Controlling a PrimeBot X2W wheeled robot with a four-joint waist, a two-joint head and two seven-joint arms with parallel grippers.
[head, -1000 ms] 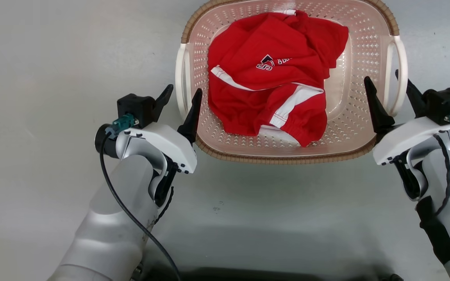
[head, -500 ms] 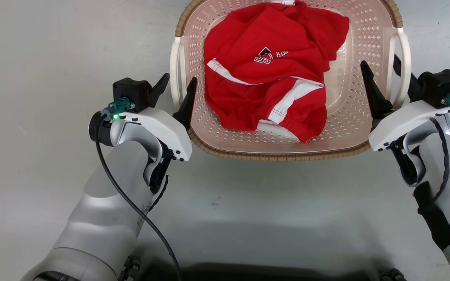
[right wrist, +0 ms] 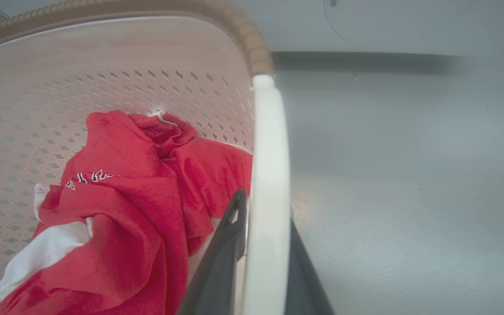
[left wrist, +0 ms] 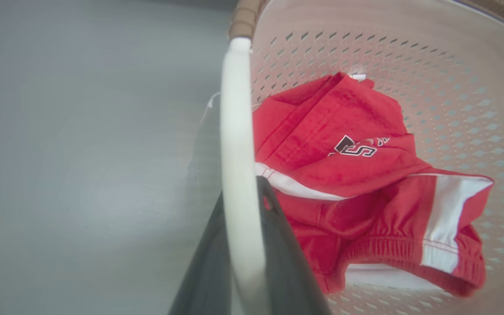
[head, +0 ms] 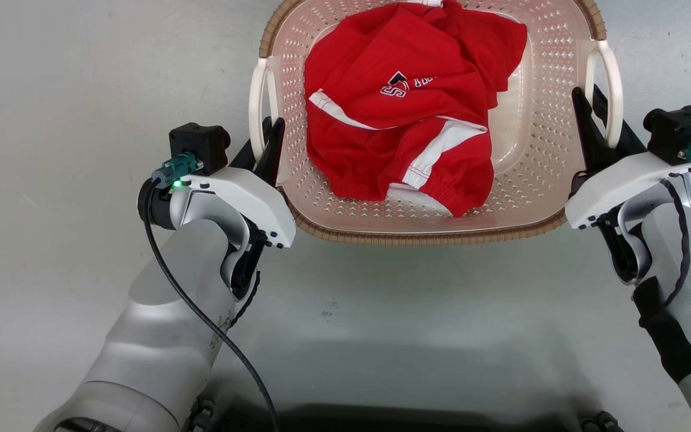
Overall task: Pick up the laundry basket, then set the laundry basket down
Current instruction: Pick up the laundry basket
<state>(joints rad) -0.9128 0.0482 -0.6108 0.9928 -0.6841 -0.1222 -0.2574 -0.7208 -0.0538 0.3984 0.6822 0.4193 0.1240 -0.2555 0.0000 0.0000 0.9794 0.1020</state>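
Observation:
The laundry basket (head: 429,237), pale pink and perforated with a brown woven-look rim, sits on the grey floor ahead of me, with a crumpled red garment (head: 405,102) with white stripes inside. My left gripper (head: 264,144) is shut on the basket's left white loop handle (head: 255,105). In the left wrist view that handle (left wrist: 234,144) runs between the dark fingers (left wrist: 285,258) of the left gripper (left wrist: 241,194). My right gripper (head: 597,123) is shut on the right handle (head: 615,90). The right wrist view shows this handle (right wrist: 269,144) pinched in the right gripper (right wrist: 267,210). The basket's underside is hidden.
Smooth grey floor (head: 81,120) lies on all sides of the basket. A white appliance front (right wrist: 392,17) stands beyond the basket in the right wrist view. My own dark base (head: 345,420) lies along the bottom edge of the head view.
Both grippers stood open astride the handles a second ago; they have shut on them. The basket has shifted a little up and left in the head view.

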